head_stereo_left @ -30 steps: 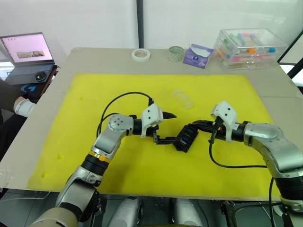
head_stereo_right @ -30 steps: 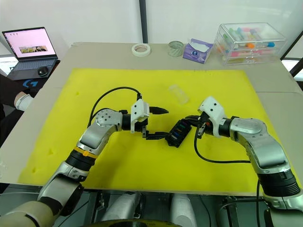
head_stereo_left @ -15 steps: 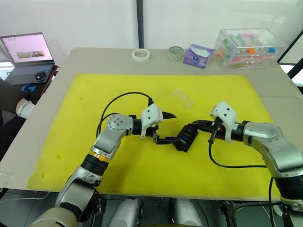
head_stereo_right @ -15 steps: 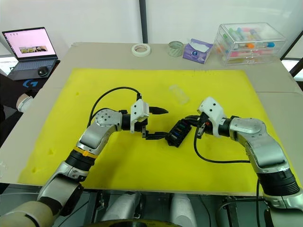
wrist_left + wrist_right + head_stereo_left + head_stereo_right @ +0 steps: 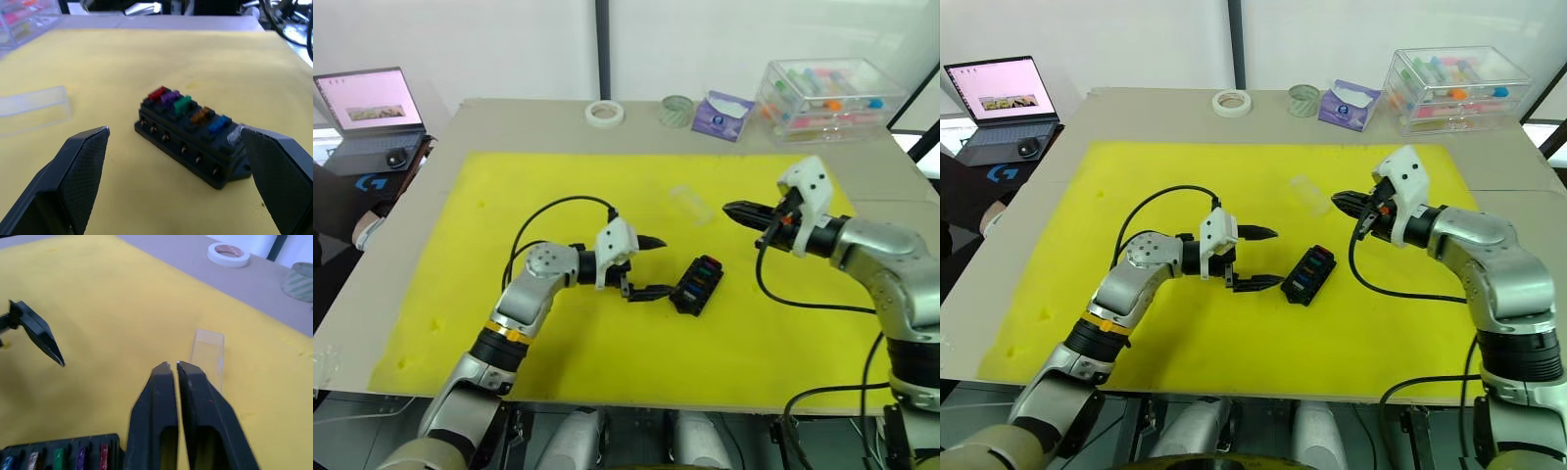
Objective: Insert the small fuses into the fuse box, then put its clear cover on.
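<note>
The black fuse box (image 5: 697, 284) lies on the yellow mat (image 5: 489, 206), with red, purple, green, orange and blue small fuses (image 5: 183, 104) standing in its slots. My left gripper (image 5: 664, 265) is open just left of the box, with one of its fingers (image 5: 80, 171) on each side in the left wrist view and neither touching it. The clear cover (image 5: 690, 204) lies flat on the mat beyond the box. My right gripper (image 5: 729, 209) is shut with nothing in it. It hovers just right of the cover, and its fingertips (image 5: 172, 366) point at the cover (image 5: 208, 357).
Along the table's far edge stand a tape roll (image 5: 605, 114), a glass jar (image 5: 676, 111), a purple tissue pack (image 5: 722, 115) and a large clear storage case (image 5: 827, 98). A laptop (image 5: 372, 113) sits at the far left, with a person's sleeve (image 5: 364, 228) below it.
My right gripper has left the fuse box, rising and moving back towards the clear cover. My left gripper has drawn a little to the left, off the box.
</note>
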Available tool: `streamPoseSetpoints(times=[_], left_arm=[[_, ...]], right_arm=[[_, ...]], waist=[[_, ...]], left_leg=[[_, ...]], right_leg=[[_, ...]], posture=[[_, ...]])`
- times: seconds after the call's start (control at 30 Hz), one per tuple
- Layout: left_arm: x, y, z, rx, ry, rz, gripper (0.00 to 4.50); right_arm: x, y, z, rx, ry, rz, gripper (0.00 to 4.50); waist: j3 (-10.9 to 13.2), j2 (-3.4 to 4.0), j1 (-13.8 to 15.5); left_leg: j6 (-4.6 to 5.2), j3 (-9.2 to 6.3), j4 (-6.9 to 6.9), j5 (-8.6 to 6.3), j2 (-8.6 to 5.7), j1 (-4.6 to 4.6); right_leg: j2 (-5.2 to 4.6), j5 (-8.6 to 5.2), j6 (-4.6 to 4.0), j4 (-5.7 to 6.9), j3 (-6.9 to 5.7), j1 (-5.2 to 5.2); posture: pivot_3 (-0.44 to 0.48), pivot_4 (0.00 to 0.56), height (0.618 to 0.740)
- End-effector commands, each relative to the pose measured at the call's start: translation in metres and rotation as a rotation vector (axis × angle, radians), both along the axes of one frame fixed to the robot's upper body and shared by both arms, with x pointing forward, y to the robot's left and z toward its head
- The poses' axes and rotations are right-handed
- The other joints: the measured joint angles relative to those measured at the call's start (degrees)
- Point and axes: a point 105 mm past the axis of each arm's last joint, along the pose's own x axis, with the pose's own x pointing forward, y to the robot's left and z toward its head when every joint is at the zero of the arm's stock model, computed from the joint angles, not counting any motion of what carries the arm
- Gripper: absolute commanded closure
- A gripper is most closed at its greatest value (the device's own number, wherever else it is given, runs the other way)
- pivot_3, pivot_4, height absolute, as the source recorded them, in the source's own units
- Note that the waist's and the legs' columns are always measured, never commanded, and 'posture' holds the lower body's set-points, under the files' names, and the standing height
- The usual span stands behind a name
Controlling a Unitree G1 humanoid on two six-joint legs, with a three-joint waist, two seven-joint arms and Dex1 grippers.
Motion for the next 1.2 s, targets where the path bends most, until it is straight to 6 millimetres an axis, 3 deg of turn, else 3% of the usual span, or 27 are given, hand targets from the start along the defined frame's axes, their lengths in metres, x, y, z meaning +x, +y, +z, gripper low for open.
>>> streamPoseSetpoints(times=[0.03,0.2,0.3,0.43,0.8,1.2], left_arm=[[0.0,0.007,0.022,-0.068,-0.05,0.048,0.0],[0.012,0.026,0.049,-0.145,-0.085,0.209,0.0],[0.018,0.036,0.052,-0.116,-0.106,0.298,0.0],[0.017,0.044,0.054,-0.126,-0.095,0.371,0.0],[0.001,0.039,0.051,-0.132,-0.05,0.319,0.0],[0.004,0.035,0.048,-0.125,-0.056,0.325,0.0]], right_arm=[[0.007,-0.003,0.012,-0.012,-0.111,-0.066,2.84],[0.014,-0.002,0.002,-0.008,-0.11,-0.09,1.09],[0.018,-0.004,0.0,0.005,-0.1,-0.095,0.05],[0.026,0.001,-0.005,0.018,-0.075,-0.083,0.02],[0.056,0.013,-0.028,0.031,0.004,-0.105,0.02],[0.074,0.023,-0.046,0.044,0.035,-0.11,0.02]], waist=[[0.0,0.0,-0.1],[0.0,0.0,-0.14],[-0.01,0.01,-0.17],[-0.01,0.01,-0.19],[-0.01,0.02,-0.55],[-0.01,0.02,-1.45]], left_leg=[[0.0,0.0,0.0,0.0,0.01,0.0],[0.0,0.0,0.0,0.0,0.01,0.0],[0.0,0.0,0.0,0.0,0.01,0.0],[0.0,0.02,0.0,0.0,0.0,0.0],[-0.01,0.02,-0.01,0.0,0.01,0.0],[-0.01,0.0,-0.05,0.01,0.03,0.0]], right_leg=[[0.01,0.0,0.0,0.0,0.0,-0.01],[0.02,0.0,0.0,0.02,0.01,-0.02],[0.03,0.0,0.0,0.03,0.01,-0.02],[0.02,0.0,0.0,0.02,0.01,-0.02],[0.03,0.0,0.0,0.01,0.01,-0.02],[0.05,0.0,0.0,0.01,-0.01,-0.04]], posture=[[0.0,0.15,0.74],[0.0,0.15,0.74],[0.0,0.15,0.74],[0.0,0.15,0.74],[0.0,0.15,0.74],[0.0,0.15,0.74]])
